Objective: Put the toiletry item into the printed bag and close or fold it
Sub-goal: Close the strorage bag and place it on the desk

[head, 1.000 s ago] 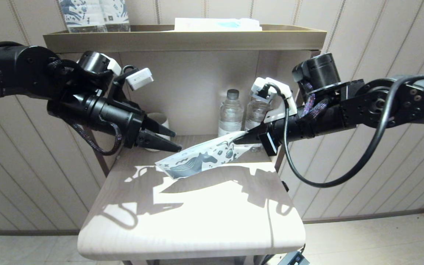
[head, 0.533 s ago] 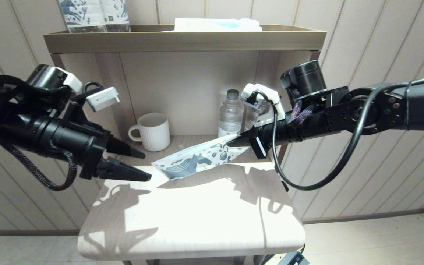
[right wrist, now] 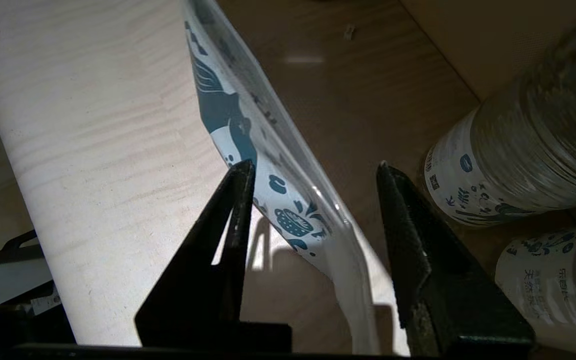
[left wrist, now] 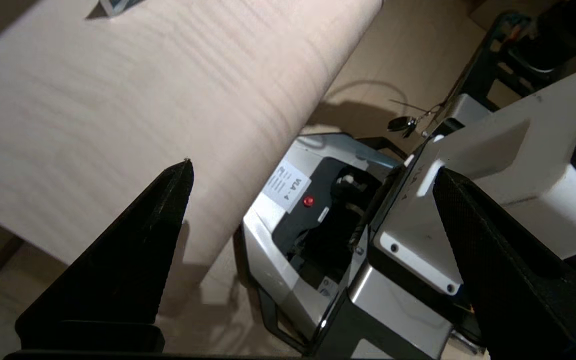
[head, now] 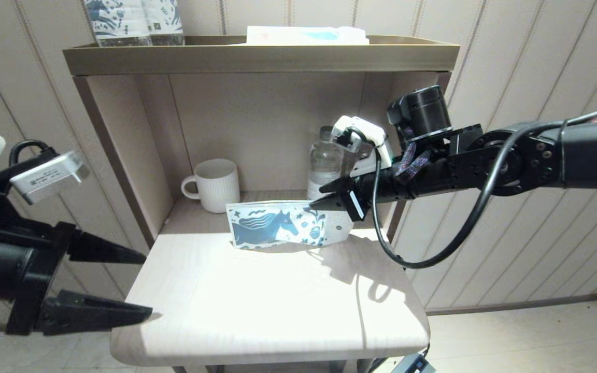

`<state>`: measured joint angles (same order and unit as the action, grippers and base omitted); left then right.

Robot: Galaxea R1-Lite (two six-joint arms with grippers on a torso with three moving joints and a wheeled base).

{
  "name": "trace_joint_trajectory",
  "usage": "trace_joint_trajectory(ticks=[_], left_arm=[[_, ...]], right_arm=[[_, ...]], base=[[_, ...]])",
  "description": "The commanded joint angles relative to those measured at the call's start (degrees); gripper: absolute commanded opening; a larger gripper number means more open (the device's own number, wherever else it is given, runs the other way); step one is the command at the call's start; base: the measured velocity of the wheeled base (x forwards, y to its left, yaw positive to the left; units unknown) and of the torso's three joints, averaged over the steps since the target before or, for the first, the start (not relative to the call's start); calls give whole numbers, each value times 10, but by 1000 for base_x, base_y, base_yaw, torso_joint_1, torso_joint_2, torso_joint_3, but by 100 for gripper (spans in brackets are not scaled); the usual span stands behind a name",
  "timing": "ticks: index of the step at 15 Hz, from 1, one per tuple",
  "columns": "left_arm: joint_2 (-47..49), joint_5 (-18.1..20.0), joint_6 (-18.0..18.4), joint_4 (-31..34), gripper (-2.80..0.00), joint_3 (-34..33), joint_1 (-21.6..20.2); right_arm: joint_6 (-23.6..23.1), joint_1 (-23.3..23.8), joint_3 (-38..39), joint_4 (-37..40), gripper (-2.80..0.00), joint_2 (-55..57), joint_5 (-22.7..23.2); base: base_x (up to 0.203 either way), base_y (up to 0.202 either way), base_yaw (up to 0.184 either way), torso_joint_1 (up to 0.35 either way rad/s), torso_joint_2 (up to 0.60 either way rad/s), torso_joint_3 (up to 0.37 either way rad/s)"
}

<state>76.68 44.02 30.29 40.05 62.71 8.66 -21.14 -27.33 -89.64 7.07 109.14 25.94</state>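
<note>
Though partly shadowed, horse-printed white pouch [head: 285,227], apparently flat.

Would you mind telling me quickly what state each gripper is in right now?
Left gripper: open, holding nothing, off the table's left front edge.
Right gripper: open, fingers either side of the printed bag, not clamping it.

Toothbrush not visible in any view; whether it sits inside the printed bag [head: 284,228] cannot be told. Right arm covers most of the second water bottle [head: 324,160]. Printed packs [head: 132,20] on the top shelf cut off by head view's upper edge.
</note>
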Motion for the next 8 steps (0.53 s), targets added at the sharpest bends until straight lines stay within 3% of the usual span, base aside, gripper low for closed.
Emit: trace_joint_trajectory(ticks=[1, 4, 5, 8], left_arm=[[-86, -33, -19, -5, 0, -54, -4], [-167, -44, -71, -7, 0, -74, -18], [-205, -47, -94, -6, -280, -82, -19], [-315, -79, -153, 6, -280, -105, -20]], right_arm=[[-1, 3, 6, 1, 0, -7, 0], [5, 5, 45, 0, 0, -73, -2], [7, 5, 69, -2, -280, -109, -8], [14, -1, 133, 13, -280, -231, -37]], base=[[0, 0, 0, 0, 0, 0], [0, 0, 0, 0, 0, 0], [0, 0, 0, 0, 0, 0], [0, 0, 0, 0, 0, 0]])
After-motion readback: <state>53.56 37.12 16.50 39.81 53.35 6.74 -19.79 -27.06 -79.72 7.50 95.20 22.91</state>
